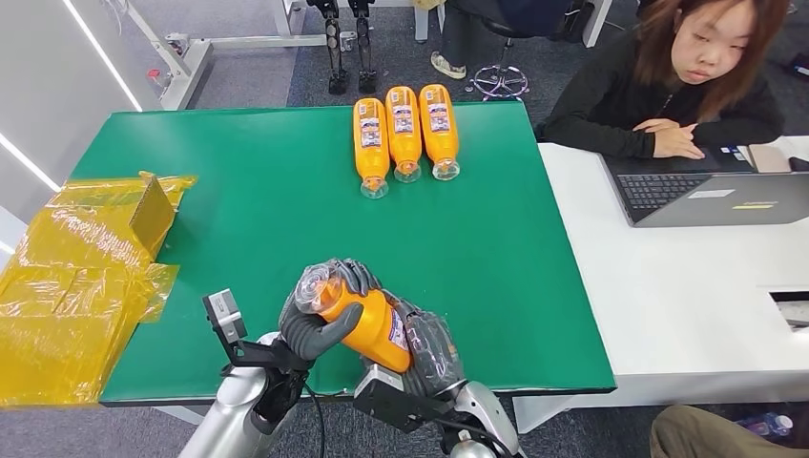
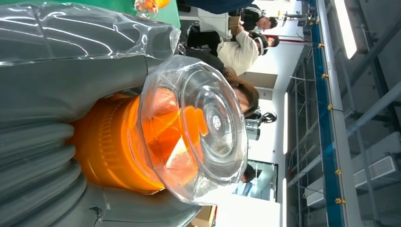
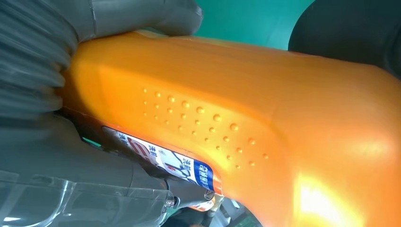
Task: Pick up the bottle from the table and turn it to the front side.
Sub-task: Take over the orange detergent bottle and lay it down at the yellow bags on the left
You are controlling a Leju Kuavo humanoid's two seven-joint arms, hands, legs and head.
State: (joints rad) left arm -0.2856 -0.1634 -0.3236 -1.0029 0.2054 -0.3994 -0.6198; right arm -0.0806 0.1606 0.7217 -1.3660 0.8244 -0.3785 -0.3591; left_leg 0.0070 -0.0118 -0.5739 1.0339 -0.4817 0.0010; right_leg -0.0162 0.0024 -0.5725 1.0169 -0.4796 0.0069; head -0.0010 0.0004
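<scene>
Both hands: grip one orange plastic bottle with a clear faceted cap [image 1: 367,320] above the near edge of the green table [image 1: 258,219].
Left hand [image 1: 320,320]: wrapped round the bottle's cap end, cap [image 2: 198,127] jutting past its fingers.
Right hand [image 1: 425,348]: clasps the bottle's body beside the label [image 3: 165,161].
Far edge: three orange bottles [image 1: 404,134] lying side by side, caps toward the robot.
Left side: crumpled yellow plastic film [image 1: 72,286].
White desk [image 1: 668,286]: a seated person [image 1: 682,81] at a laptop [image 1: 711,196].

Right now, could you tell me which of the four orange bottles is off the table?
The bottle at the table's near edge: both the left hand and right hand hold it, while the other three lie side by side at the far edge.
</scene>
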